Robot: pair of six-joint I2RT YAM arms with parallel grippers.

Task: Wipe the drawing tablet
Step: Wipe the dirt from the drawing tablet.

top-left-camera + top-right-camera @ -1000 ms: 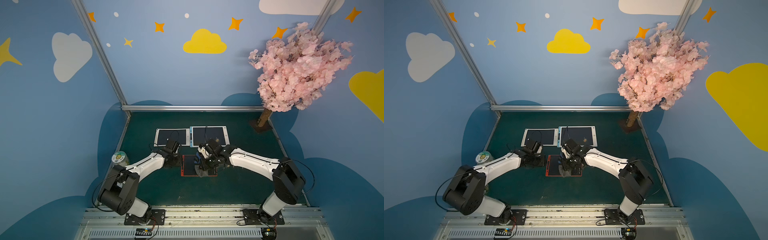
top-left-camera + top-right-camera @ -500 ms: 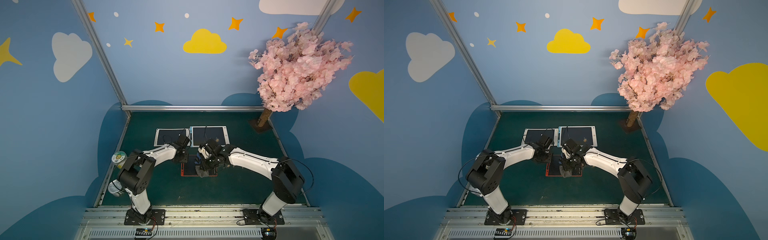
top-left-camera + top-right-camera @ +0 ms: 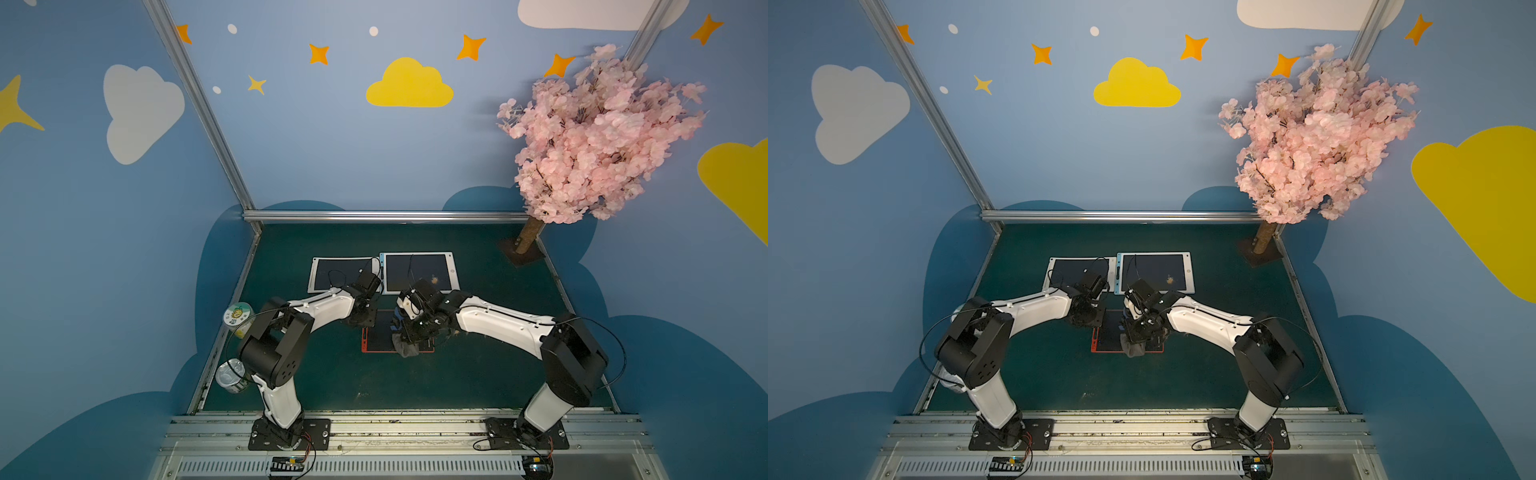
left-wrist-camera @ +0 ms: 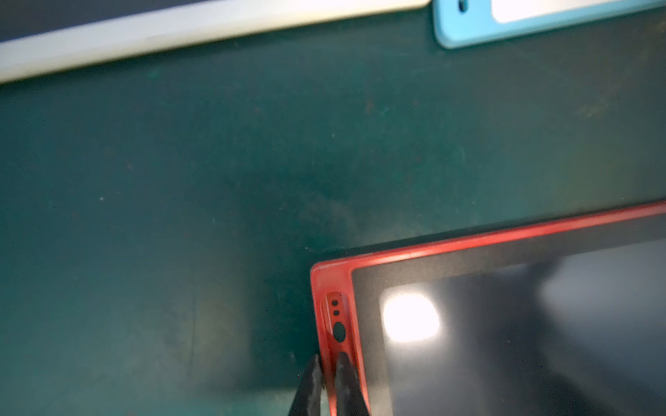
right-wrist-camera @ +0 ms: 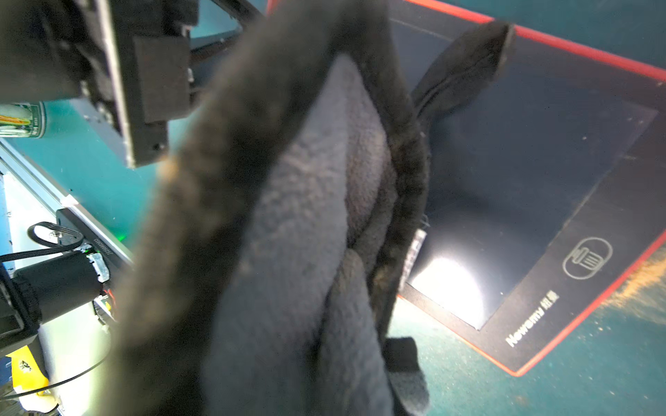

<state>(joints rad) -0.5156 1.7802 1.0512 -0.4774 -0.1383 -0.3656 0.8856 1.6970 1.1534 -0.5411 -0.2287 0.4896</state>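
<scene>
**Bracing and wiping, seen from above and from both wrists.** The left pincer (image 4: 328, 382) is clenched on the red rim of the tablet (image 4: 504, 324). One fingertip (image 4: 312, 381) sits outside the rim, over the mat (image 4: 180, 216), and its partner sits on the rim's inner side, so the screen lies wholly inward of this grip. The hold is judged to pin the tablet against sliding. The right pincer (image 3: 411, 330) grasps a dark cloth (image 5: 306, 234), which hangs below its jaws and bunches onto the screen directly beneath. In both top views the cloth overlaps the tablet's near edge. A white-framed tablet (image 3: 338, 274) and a blue-framed tablet (image 3: 417, 272) lie beyond both pincers, untouched. The screen between the two pincers is bare, so the wiping stroke appears to have ground left to cover.
</scene>
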